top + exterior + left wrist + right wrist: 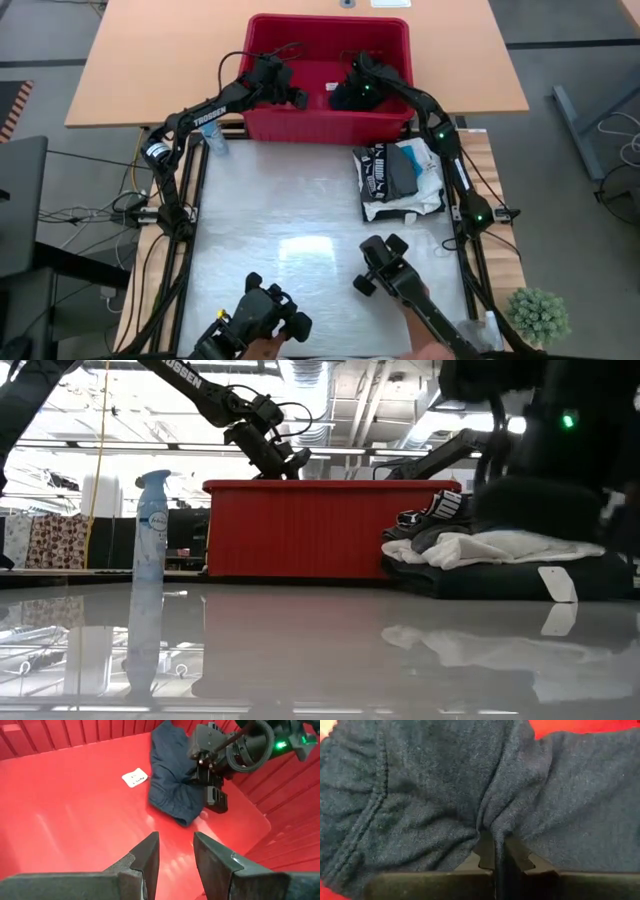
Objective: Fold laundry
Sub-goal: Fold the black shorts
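Right gripper (496, 851): inside the red basket (300, 122), upper centre of the high view; jaws pinched on a fold of the dark blue garment (445, 785).
Left gripper (175, 851): over the basket's bare floor, upper left of centre; jaws parted, holding nothing.
Dark blue garment: crumpled at the basket's right end.
Folded pile (400, 180): on the table, right of centre, just below the basket.
Spray bottle (150, 565): upright, left side of the low view.
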Controlling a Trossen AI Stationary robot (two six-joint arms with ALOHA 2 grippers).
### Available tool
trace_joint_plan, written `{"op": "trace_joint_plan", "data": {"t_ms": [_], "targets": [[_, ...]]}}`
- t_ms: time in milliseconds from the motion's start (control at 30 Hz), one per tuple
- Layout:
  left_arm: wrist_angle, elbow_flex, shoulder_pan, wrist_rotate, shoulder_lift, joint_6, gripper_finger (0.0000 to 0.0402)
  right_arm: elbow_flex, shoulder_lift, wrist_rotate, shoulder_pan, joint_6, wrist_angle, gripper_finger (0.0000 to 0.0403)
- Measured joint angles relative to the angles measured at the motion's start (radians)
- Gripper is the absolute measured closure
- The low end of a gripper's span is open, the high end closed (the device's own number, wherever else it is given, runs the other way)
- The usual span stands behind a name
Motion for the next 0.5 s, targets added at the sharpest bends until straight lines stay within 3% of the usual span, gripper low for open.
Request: {"op": "trace_joint_plan", "data": {"t_ms": [500], "targets": [[0.001,0.0,0.0,-0.032,-0.001,0.002,0.0292,0.007,-0.236,-0.015,-0.017,0.056,0.074,0.0371]]}}
